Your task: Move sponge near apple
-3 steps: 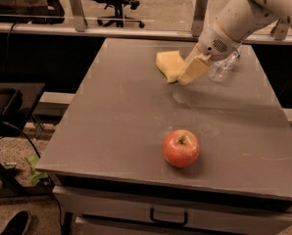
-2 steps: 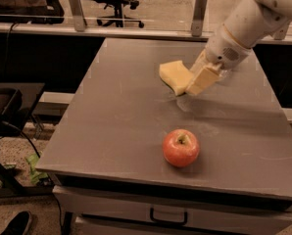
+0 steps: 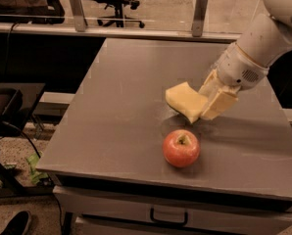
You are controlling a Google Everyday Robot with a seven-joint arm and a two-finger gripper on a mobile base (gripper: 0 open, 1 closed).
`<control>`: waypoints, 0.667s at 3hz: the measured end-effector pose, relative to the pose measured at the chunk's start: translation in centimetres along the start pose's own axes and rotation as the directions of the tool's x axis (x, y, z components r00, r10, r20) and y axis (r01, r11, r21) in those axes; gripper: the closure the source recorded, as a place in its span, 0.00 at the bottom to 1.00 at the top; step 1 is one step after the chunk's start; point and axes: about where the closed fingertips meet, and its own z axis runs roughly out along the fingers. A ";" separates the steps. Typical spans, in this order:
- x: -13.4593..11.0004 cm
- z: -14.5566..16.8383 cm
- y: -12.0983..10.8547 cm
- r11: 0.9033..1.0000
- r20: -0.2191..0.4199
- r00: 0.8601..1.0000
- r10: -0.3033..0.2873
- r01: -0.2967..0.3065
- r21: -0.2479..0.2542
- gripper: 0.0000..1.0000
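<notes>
The pale yellow sponge (image 3: 183,100) is held in my gripper (image 3: 208,103), tilted, just above the grey table (image 3: 111,106). The gripper's pale yellow fingers (image 3: 217,102) are shut on the sponge's right end. The white arm reaches in from the upper right. The red apple (image 3: 181,148), with a yellowish patch at its stem, sits on the table near the front edge, a short way below the sponge and apart from it.
The table's front edge (image 3: 160,177) is just in front of the apple, with a drawer handle (image 3: 168,219) below. Office chairs (image 3: 117,4) and a railing (image 3: 136,21) stand behind the table. A shoe (image 3: 16,224) shows on the floor at lower left.
The gripper has carried the sponge from the table's far part forward toward the apple. The apple has not moved. The clear bottle seen earlier behind the gripper no longer shows.
</notes>
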 end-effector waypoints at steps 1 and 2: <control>0.8 0.5 2.0 0.998 -0.001 0.999 -0.049 0.049 -0.027 1.00; 1.3 1.1 3.2 0.995 -0.001 0.996 -0.090 0.090 -0.043 0.83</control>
